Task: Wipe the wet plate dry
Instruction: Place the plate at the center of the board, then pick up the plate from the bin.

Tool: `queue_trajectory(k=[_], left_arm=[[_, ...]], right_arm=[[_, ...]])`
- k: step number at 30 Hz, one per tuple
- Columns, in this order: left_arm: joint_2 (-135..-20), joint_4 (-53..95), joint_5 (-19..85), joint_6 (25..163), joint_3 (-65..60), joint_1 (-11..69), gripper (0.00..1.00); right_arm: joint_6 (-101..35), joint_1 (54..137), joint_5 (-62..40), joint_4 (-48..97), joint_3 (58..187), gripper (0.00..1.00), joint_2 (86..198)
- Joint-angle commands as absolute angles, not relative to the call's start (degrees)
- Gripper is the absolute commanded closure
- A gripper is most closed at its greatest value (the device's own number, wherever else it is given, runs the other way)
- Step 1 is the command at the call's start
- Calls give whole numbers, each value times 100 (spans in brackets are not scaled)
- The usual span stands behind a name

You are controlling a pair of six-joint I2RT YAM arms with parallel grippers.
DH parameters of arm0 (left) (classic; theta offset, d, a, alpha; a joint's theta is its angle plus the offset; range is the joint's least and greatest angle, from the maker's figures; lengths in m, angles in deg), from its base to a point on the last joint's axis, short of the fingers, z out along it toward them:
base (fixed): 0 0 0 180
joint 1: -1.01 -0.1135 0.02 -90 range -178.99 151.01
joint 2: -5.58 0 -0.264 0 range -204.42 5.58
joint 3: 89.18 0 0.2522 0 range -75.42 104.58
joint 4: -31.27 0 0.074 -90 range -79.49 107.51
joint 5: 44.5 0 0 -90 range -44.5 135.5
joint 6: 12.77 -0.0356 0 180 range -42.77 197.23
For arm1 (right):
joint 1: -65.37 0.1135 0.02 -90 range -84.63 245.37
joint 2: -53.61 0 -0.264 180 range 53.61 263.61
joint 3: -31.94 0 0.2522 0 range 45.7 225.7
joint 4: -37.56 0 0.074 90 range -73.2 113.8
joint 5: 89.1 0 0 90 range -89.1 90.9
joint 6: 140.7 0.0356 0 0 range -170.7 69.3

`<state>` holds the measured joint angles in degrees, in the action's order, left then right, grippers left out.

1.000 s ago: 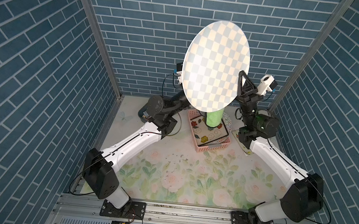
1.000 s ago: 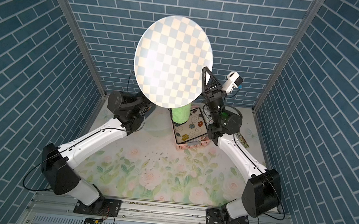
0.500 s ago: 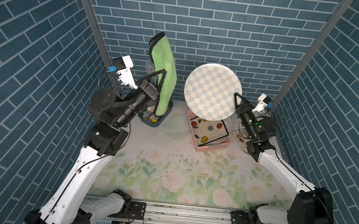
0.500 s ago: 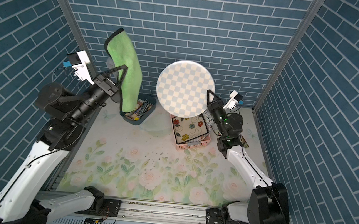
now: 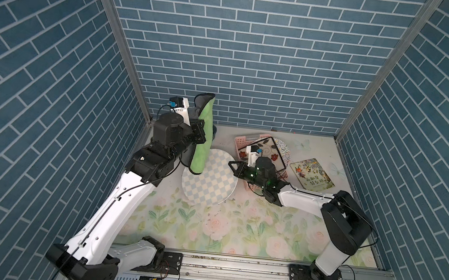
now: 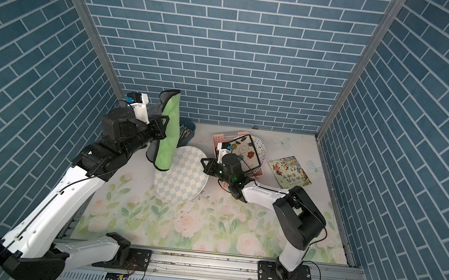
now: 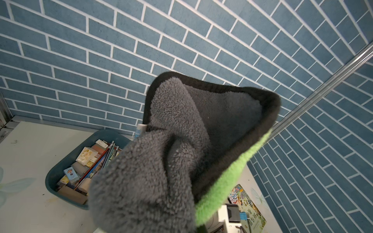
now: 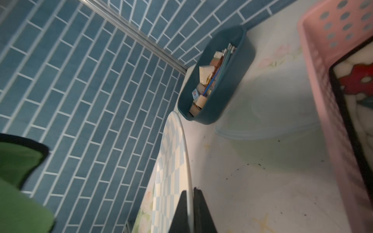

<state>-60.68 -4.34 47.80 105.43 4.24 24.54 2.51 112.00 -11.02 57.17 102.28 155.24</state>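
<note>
A round blue-and-white checkered plate (image 5: 209,177) (image 6: 181,174) stands tilted over the middle of the floral mat. My right gripper (image 5: 233,166) (image 6: 205,164) is shut on its right rim. In the right wrist view the plate (image 8: 173,161) shows edge-on, with the rim pinched in the gripper (image 8: 190,203). My left gripper (image 5: 200,132) (image 6: 163,128) is shut on a green-and-grey cloth (image 5: 202,141) (image 6: 167,137) (image 7: 171,151). The cloth hangs down, and its lower end overlaps the plate's upper left edge in both top views. The cloth hides the left jaws in the left wrist view.
A dark blue tub (image 6: 188,131) (image 7: 66,161) (image 8: 222,80) of small items sits at the back, behind the cloth. A pink basket (image 5: 243,141) (image 8: 333,100) with a floral square dish (image 5: 267,151) stands behind the right arm. A picture book (image 5: 312,174) lies back right.
The right arm has lowered the plate from high in the air to just over the mat. The left arm has swung the cloth down and leftward until it hangs at the plate.
</note>
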Motion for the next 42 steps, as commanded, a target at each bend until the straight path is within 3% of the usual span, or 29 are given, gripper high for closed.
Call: queue_trajectory(k=[1,7,15,24,27,34,42], left_arm=[[-5973,-291,4780,10481,371,2426,100],[-6025,-221,4710,10496,212,2430,100],[-5986,-149,4699,10543,88,2430,100],[-6025,-166,4725,10524,43,2430,100],[-6053,-130,4631,10517,31,2426,100],[-6149,61,3963,10531,-112,2430,100],[-6099,98,3864,10510,-237,2439,100]], right_arm=[[-127,11341,-1035,5634,10578,100,15838],[-558,11462,-776,5052,10733,100,16492],[-1169,11537,-466,3621,11338,39,16907],[-1986,11383,-209,2784,12104,8,15804],[-2070,10840,-248,2665,12096,12,15345],[-2739,8672,-637,1501,12595,54,15355],[-3113,8049,-757,722,13256,59,16301]])
